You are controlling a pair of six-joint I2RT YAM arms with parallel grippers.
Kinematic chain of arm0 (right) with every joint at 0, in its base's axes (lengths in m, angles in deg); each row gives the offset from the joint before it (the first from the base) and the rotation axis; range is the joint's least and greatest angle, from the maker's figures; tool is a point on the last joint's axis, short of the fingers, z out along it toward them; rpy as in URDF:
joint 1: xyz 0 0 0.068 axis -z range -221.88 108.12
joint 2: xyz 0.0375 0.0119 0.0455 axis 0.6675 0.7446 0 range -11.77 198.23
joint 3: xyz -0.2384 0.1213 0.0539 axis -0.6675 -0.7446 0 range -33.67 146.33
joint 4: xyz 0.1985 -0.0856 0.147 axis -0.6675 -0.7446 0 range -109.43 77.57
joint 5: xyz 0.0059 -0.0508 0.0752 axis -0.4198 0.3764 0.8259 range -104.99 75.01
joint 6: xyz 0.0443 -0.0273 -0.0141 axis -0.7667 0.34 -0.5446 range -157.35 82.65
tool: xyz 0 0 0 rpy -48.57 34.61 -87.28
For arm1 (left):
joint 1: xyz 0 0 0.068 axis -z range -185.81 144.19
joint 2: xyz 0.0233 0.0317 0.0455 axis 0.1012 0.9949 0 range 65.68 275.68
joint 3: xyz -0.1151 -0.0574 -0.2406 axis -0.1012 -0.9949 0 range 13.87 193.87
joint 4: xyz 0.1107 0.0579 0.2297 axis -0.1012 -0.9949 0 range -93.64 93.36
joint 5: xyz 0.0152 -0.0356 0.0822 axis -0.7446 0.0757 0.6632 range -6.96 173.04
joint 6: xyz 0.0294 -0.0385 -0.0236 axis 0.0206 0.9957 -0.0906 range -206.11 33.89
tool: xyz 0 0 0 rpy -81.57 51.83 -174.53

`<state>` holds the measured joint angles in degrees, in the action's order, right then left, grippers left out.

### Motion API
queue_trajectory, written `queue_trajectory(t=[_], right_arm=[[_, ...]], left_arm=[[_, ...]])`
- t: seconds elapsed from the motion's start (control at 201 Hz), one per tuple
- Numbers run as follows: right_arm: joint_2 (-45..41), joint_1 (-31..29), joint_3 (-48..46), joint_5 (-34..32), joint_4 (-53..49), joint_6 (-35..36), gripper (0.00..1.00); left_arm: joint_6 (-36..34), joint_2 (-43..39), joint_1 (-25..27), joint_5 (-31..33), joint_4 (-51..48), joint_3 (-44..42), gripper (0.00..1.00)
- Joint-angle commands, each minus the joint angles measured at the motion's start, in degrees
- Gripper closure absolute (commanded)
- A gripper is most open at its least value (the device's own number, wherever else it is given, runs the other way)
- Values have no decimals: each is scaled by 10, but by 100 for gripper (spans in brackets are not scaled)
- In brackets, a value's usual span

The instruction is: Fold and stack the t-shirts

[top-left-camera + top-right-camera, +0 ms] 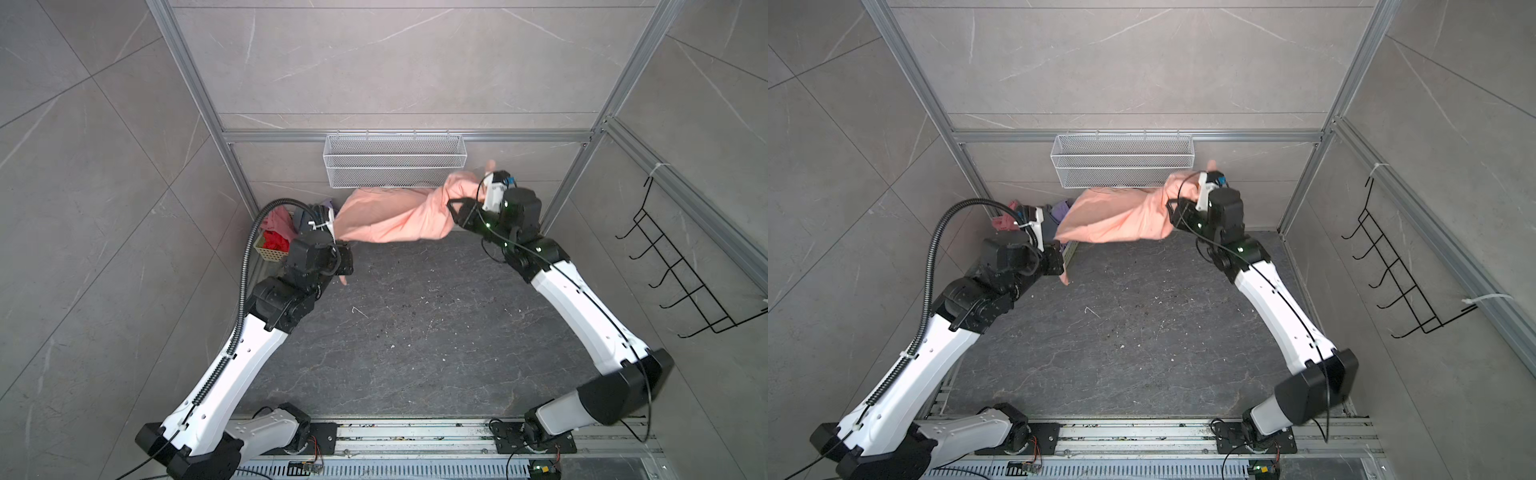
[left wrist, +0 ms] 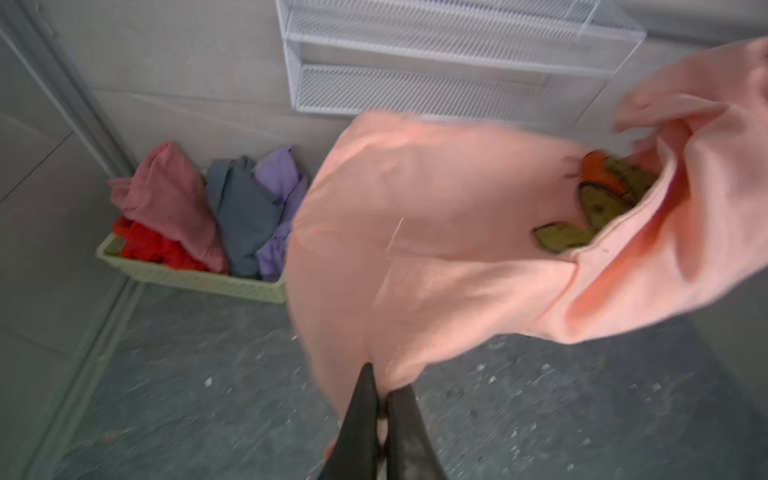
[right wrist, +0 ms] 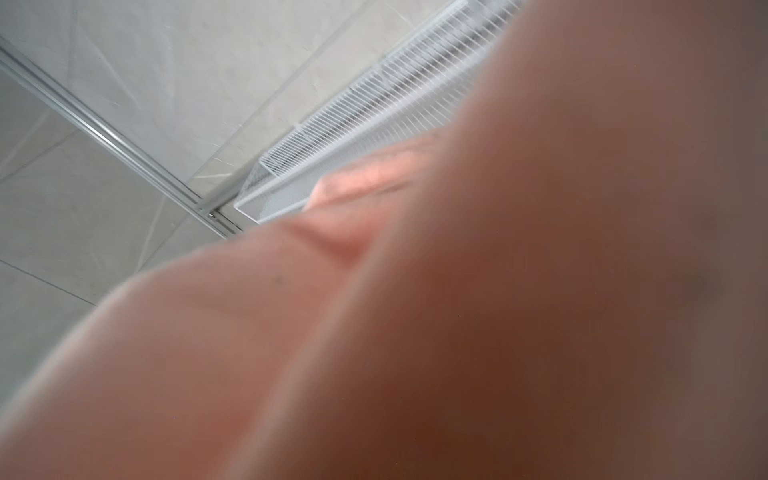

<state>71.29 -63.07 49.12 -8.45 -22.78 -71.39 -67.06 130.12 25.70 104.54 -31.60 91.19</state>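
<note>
Dark-grey stone tabletop w/ pale tile walls; peach t-shirt hangs above.

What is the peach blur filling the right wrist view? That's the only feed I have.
Observer: It's a peach t-shirt. In both top views it is stretched between the two arms, above the dark tabletop.
Operator: Who has hold of it on the left?
Observer: The left pincer is shut on an edge of the shirt, as the left wrist view shows.
Operator: Any other shirts around?
Observer: Yes. A pink shirt, a red shirt, a grey shirt and a lavender shirt lie crumpled in a pale green basket in the back left corner.
</note>
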Motion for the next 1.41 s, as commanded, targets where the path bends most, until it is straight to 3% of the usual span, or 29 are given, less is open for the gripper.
queue_trajectory(t=[0.0, 0.095, 0.254, 0.418, 0.637, 0.901, 1.234, 1.409], right_arm=[[-12, 4, -161, -53, -30, -40, 19], [-53, 4, -244, -70, -48, -81, 18], [-101, 4, -272, -100, -87, -95, 17], [-98, 5, -259, -112, -102, -103, 17], [-1, 4, -196, -145, -92, -113, 16], [126, 1, -96, -75, -72, -123, 17], [273, -7, 34, -82, -128, -104, 19], [353, -11, 130, -99, -196, -93, 22]], left_arm=[[93, -25, -3, 14, -52, -99, 50], [140, -54, -2, -22, -58, -143, 32], [153, -80, -2, -42, -53, -166, 26], [155, -21, -6, -18, -84, -146, 23], [172, 129, -58, -83, -43, -123, 23], [193, 300, -123, -98, -13, -87, 23], [213, 389, -175, -126, 34, -93, 24], [217, 414, -185, -159, 62, -95, 31]])
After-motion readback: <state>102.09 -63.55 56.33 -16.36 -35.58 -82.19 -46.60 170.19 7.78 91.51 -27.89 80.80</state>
